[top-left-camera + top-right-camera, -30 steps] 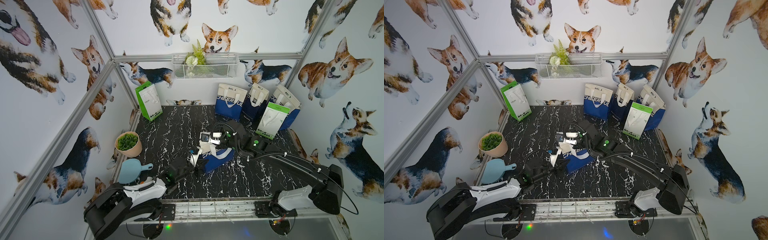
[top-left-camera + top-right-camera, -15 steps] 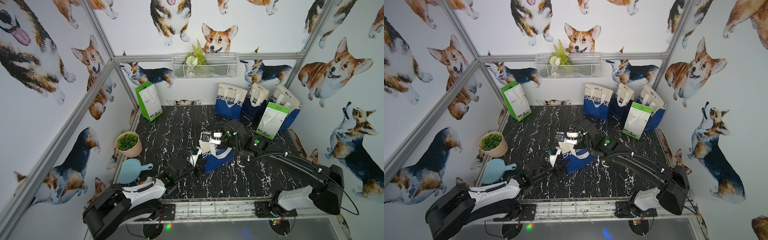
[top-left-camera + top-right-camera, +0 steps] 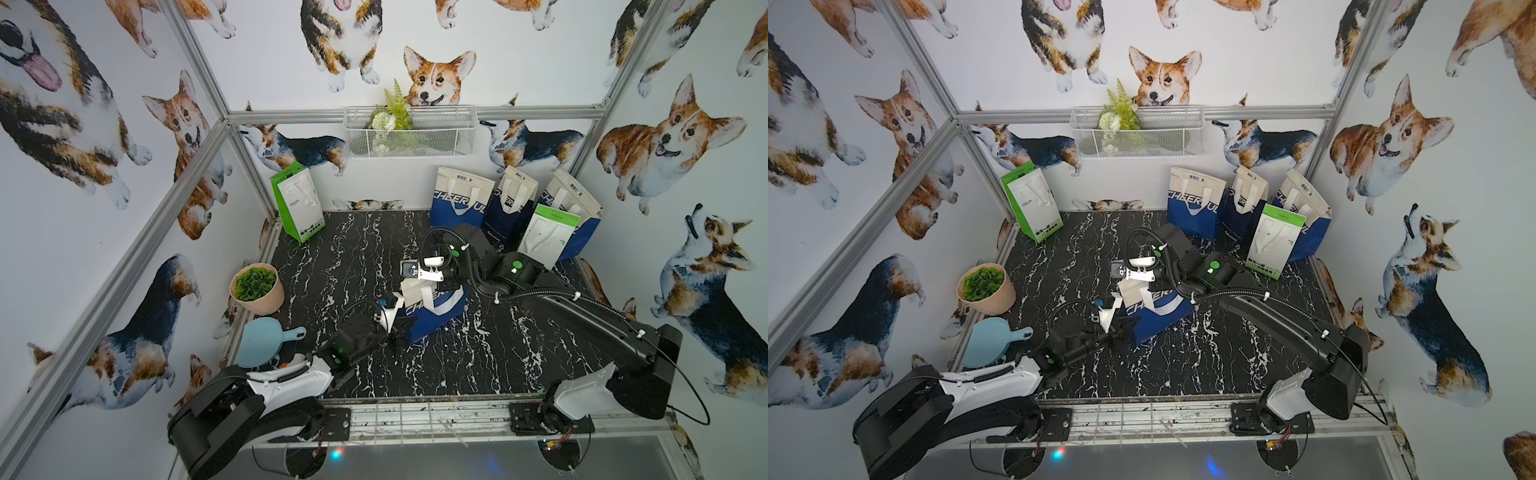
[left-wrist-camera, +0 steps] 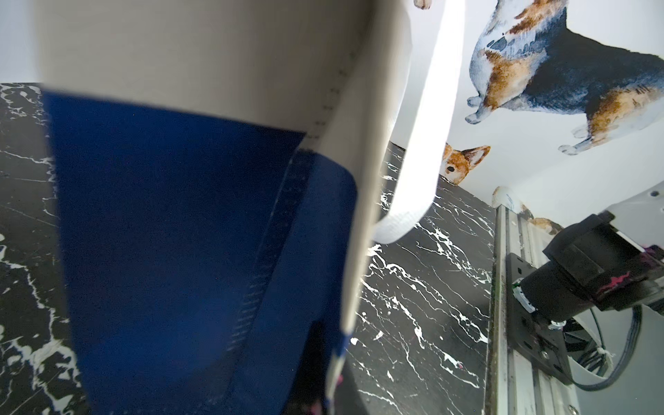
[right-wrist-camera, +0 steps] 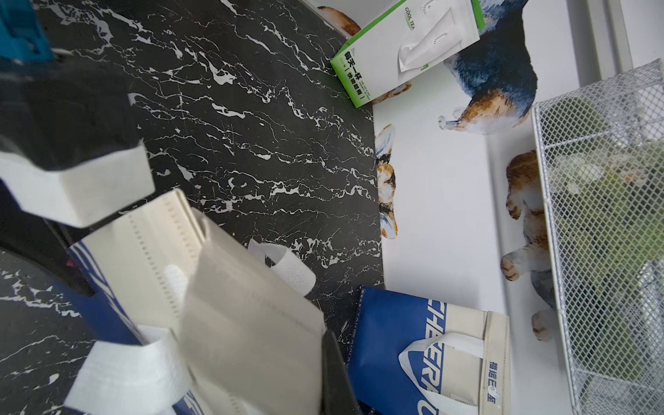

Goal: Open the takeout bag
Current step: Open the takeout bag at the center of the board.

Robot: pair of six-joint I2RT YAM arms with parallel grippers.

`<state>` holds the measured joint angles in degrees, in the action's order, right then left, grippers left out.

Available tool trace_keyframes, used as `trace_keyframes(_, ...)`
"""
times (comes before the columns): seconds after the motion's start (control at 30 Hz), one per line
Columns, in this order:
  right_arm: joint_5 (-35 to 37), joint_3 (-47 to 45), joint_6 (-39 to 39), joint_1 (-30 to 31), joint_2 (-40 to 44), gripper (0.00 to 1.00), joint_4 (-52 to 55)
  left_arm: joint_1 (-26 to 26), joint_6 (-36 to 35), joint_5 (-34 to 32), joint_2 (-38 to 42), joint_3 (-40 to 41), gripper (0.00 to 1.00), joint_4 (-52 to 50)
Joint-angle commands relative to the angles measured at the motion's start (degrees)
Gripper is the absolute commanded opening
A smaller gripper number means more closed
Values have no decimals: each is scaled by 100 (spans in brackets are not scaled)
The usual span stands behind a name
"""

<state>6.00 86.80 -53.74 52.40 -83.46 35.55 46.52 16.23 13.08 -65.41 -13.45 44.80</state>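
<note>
The takeout bag [image 3: 434, 309] [image 3: 1156, 313], blue below and cream on top with white strap handles, stands tilted mid-table in both top views. My left gripper [image 3: 395, 332] [image 3: 1127, 326] is shut on the bag's lower blue side edge. In the left wrist view the blue panel [image 4: 172, 233] fills much of the left half, and its edge runs into the left gripper [image 4: 330, 388]. My right gripper [image 3: 446, 286] reaches in from the back right. It is open around the bag's cream top panel [image 5: 251, 323], with one dark finger [image 5: 337, 377] pressed against it.
Three blue-and-cream bags [image 3: 461, 203] and a white-green bag [image 3: 548, 237] stand at the back right. A green bag [image 3: 297, 203] leans at the back left. A potted plant [image 3: 257, 289] and a light blue scoop [image 3: 262, 343] sit by the left edge. A wire basket [image 3: 409, 133] hangs on the back wall.
The right gripper's jaws are open around the bag's cream top. Both arms and the bag have barely shifted.
</note>
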Motion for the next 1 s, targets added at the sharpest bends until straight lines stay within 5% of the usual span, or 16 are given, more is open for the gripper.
trace_keyframes(0.0, -39, 524, -166, -11, -157, 0, 410, 8, -37, 59, 18, 5, 0, -61)
trace_keyframes(0.27, 82, 1228, -299, -11, -648, 0, 1313, 7, -35, 45, 46, 1, 0, -95)
trace_keyframes(0.63, 11, 658, -33, -11, -241, 0, 760, 6, -50, 33, 50, 24, 0, -76)
trace_keyframes(0.97, -15, -265, 304, -15, 78, 21, 76, 7, -37, 26, 77, 50, 0, -76)
